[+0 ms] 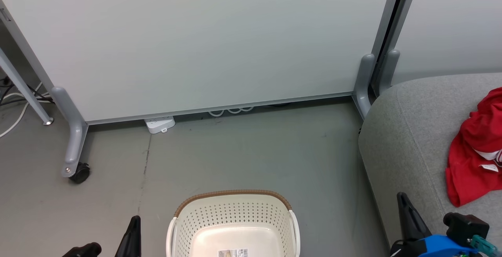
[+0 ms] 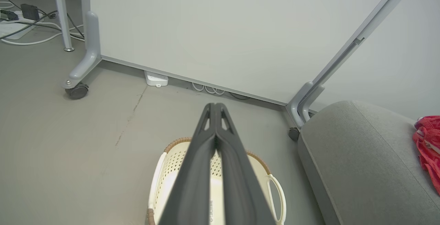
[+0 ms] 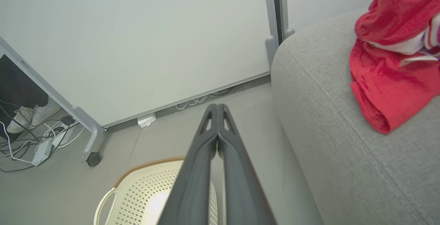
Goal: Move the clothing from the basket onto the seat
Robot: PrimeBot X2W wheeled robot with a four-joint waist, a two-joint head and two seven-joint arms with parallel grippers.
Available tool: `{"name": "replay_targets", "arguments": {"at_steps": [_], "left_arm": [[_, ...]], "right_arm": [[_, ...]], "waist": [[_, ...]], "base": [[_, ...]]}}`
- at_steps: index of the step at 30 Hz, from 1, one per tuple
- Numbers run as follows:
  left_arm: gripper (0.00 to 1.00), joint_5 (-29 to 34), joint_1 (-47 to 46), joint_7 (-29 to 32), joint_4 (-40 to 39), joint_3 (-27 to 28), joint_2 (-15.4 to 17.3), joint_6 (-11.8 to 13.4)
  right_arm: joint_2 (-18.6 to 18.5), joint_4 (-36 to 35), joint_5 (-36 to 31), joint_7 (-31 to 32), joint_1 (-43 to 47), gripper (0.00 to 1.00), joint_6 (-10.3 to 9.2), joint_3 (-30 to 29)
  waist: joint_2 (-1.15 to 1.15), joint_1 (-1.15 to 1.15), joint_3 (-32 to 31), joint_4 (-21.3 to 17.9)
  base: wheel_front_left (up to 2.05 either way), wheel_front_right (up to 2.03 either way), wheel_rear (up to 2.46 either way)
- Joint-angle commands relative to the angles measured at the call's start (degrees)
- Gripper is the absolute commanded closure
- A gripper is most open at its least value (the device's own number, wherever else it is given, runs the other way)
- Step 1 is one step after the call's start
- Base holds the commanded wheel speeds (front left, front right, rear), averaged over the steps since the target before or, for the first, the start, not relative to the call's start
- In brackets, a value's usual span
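Note:
The cream perforated basket stands on the floor at the bottom middle of the head view, with a bare bottom and a label stuck on it. Red clothing with white trim lies crumpled on the grey seat at the right. My left gripper is at the lower left, beside the basket. My right gripper is at the lower right, over the seat's front edge. In the left wrist view the fingers meet, shut on nothing, above the basket. The right gripper is likewise shut and empty, with the clothing to its upper right.
A white partition panel on grey legs with a caster closes off the back. A white power strip and cables lie at its foot. A metal table leg stands at the left. A person's white shoes show behind the panel.

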Motion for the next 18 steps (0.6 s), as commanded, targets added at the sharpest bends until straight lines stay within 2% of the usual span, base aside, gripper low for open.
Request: {"name": "replay_targets", "arguments": {"at_steps": [1, 18], "left_arm": [[1.0, -2.41, -1.57, 0.55, -1.34, 0.6, 0.35, -0.04], [1.0, -17.47, -2.53, 4.53, -3.32, 2.6, 0.24, -0.09]], "right_arm": [[-0.04, -0.93, 2.82, 0.32, -1.59, 1.0, -0.01, -0.18], [-0.04, -0.92, 19.94, 2.67, -3.06, 1.0, -0.02, -0.75]], "waist": [[0.0, 0.0, 0.01, -0.02], [0.0, 0.0, 0.16, -0.18]], "base": [[0.0, 0.0, 0.0], [0.0, 0.0, 0.0]]}}
